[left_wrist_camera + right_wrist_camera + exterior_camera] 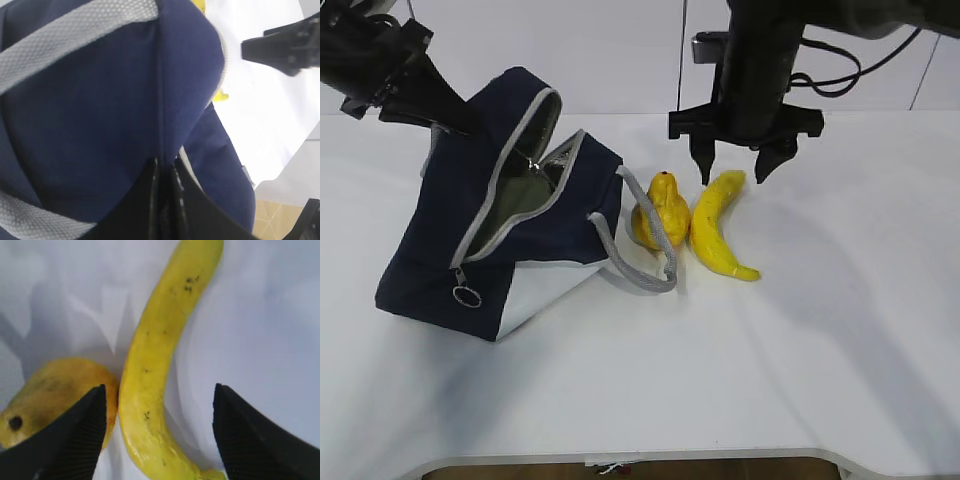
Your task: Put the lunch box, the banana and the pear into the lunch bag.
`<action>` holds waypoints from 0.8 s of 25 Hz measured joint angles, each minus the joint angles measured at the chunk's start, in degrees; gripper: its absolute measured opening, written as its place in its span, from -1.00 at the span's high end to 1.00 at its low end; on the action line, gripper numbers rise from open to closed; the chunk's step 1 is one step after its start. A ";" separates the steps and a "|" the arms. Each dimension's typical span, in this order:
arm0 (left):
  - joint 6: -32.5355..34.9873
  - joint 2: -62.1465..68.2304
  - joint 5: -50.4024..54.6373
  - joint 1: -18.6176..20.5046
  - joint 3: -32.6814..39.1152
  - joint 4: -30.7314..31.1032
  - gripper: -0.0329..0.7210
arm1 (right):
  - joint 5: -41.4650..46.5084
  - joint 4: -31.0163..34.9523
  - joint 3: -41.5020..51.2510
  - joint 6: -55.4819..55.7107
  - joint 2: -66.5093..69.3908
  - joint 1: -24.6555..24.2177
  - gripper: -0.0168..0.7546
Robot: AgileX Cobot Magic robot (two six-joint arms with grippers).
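Exterior view: I find the lunch bag [505,215] on the left half of the table [840,330], tilted, zipper open, mouth facing up and toward the fruit. My left gripper [440,110] has its fingers closed narrow on the bag's upper rear fabric, holding the flap up. The pear [660,212] lies just right of the bag's grey handle; the banana [718,225] lies just beside the pear on its right. My right gripper [732,168] hangs directly above the banana's far end, fingers wide, nothing held. The lunch box is not visible; I cannot tell whether it is inside the bag.

Left wrist view: the fingers [167,200] are pinched together on navy fabric [100,115].

Right wrist view: the banana [160,365] runs lengthwise between the two spread fingers [75,435], its long axis across the closing direction; the pear [60,390] sits close behind the left-hand finger.

Judgement: the right arm is nearer; a straight descent should straddle the banana, with risk of clipping the pear.
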 joint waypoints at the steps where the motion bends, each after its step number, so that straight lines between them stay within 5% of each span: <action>1: 0.00 0.00 0.00 0.00 0.00 0.00 0.91 | -0.67 -0.04 0.00 1.25 0.55 -0.05 -0.42; 20: 0.00 0.00 0.26 0.00 0.00 0.00 0.91 | -9.12 -1.29 0.00 13.27 8.31 -0.05 -0.42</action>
